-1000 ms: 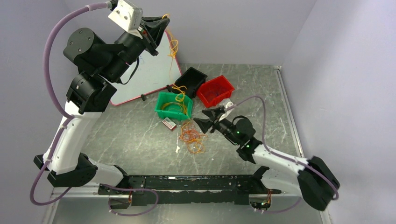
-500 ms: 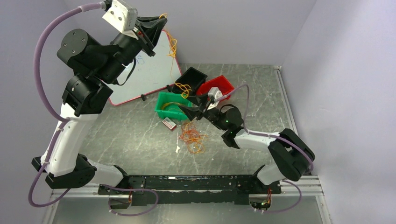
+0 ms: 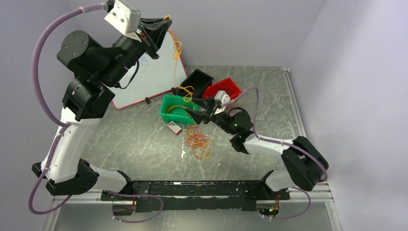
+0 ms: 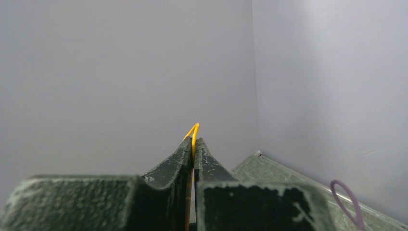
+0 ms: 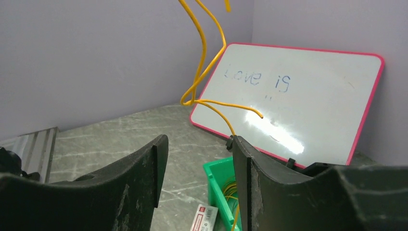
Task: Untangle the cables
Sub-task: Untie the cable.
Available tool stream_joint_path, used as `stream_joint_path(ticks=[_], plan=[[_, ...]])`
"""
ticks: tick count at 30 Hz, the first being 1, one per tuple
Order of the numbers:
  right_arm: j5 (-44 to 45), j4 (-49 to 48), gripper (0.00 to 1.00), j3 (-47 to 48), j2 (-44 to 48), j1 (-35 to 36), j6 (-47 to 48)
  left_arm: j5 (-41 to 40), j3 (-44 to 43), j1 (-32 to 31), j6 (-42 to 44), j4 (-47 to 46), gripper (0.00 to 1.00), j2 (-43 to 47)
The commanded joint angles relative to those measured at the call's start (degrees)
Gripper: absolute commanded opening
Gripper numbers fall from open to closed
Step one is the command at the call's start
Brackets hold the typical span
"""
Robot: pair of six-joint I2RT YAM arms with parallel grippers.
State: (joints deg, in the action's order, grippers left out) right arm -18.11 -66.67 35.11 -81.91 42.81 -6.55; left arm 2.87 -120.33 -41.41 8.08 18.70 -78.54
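The cables are thin yellow and orange wire loops. My left gripper point(image 3: 162, 25) is raised high near the back wall and shut on a yellow cable point(image 3: 177, 48), whose loop pokes out above the fingertips point(image 4: 193, 129). The strand hangs down toward the bins. More yellow cable lies in the green bin point(image 3: 169, 115). An orange tangle point(image 3: 198, 142) lies on the table. My right gripper point(image 3: 194, 114) hovers open at the green bin's near right corner. In the right wrist view the yellow cable point(image 5: 202, 53) dangles ahead of the open jaws and passes behind the right fingertip point(image 5: 239, 144).
A black bin point(image 3: 198, 80) and a red bin point(image 3: 227, 90) stand behind the green bin point(image 5: 215, 179). A pink-rimmed whiteboard point(image 3: 146, 77) leans at the back left. A small red-and-white box point(image 3: 174, 127) lies by the green bin.
My right arm swung left and forward from beside the orange tangle to the green bin, its jaws narrowing a little. The left arm rose slightly, lifting the yellow cable.
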Motion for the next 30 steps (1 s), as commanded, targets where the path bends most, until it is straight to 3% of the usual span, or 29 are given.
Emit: stream_joint_path(ticks=[1, 13, 23, 26, 30], plan=[[0.17, -0.43, 0.56, -3.15, 3.85, -0.14, 3.35, 1.86, 0.1, -0.22, -0.6, -0.92, 0.07, 1.15], [4.3, 2.11, 0.57, 1.23, -0.22, -0.17, 7.21, 2.47, -0.34, -0.17, -1.2, -0.43, 0.07, 0.93], [6.54, 1.8, 0.49, 4.7, -4.66, -0.25, 7.57, 2.88, -0.27, -0.2, -1.7, 0.13, 0.07, 1.24], [7.1, 1.93, 0.4, 5.07, -5.19, -0.21, 7.52, 2.93, -0.18, -0.17, -1.66, 0.11, 0.07, 1.42], [8.28, 4.1, 0.2, 4.73, -5.0, -0.18, 6.69, 2.93, -0.19, -0.21, -1.5, 0.03, 0.07, 1.51]])
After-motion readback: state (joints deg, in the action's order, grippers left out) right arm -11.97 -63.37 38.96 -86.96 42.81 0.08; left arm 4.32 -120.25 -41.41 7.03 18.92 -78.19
